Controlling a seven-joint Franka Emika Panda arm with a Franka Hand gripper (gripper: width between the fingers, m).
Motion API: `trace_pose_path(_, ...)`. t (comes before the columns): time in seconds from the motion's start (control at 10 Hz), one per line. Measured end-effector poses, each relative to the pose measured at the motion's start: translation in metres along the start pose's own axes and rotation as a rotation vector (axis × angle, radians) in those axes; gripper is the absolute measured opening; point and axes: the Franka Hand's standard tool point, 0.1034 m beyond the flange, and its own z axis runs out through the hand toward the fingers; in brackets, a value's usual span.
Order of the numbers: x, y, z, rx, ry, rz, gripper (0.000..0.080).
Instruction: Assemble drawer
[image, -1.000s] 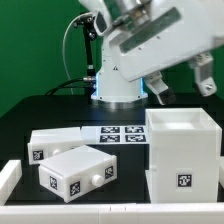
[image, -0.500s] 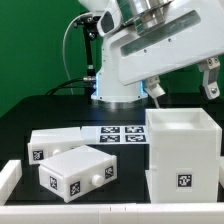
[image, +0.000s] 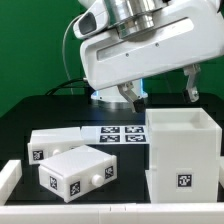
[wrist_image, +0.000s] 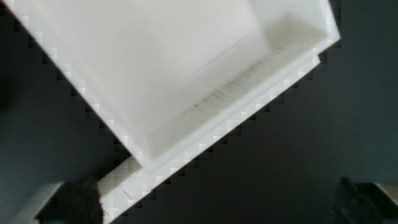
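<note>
At the exterior view's left lie the two small trays: the rear tray (image: 48, 141) and the front tray (image: 78, 172), close together and perhaps touching, each with its tag facing the camera. Next comes the marker board (image: 121, 134), flat on the black table (image: 40, 108). At the exterior view's right stands the large casing (image: 182, 150), upright with its open top up, just beside the board.

Above the casing hangs the gripper (image: 161, 90), jaws spread wide and holding nothing, clear of the rim.

In the wrist view the casing (wrist_image: 178, 80) lies slantwise, mostly higher in the picture than the dark fingertips and towards the left one. The picture is blurred, so how far off square the jaws are is hard to judge.

The risk lies there. If the arm descends with the jaws skewed to the wall, a fingertip may land on the rim rather than straddle it and shove or tip the casing. A skewed pinch on smooth plastic could also let it twist or slip when lifted, and a slide leftward would push it onto the board.
</note>
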Motion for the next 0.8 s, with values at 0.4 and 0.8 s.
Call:
trace_pose_path(0.4,-0.003,0.016,0.002,-0.027,-0.043,-0.245,0.0649)
trace_pose_path(0.8,-0.018,0.033,0.009,-0.083,-0.057,-0.442,0.0649)
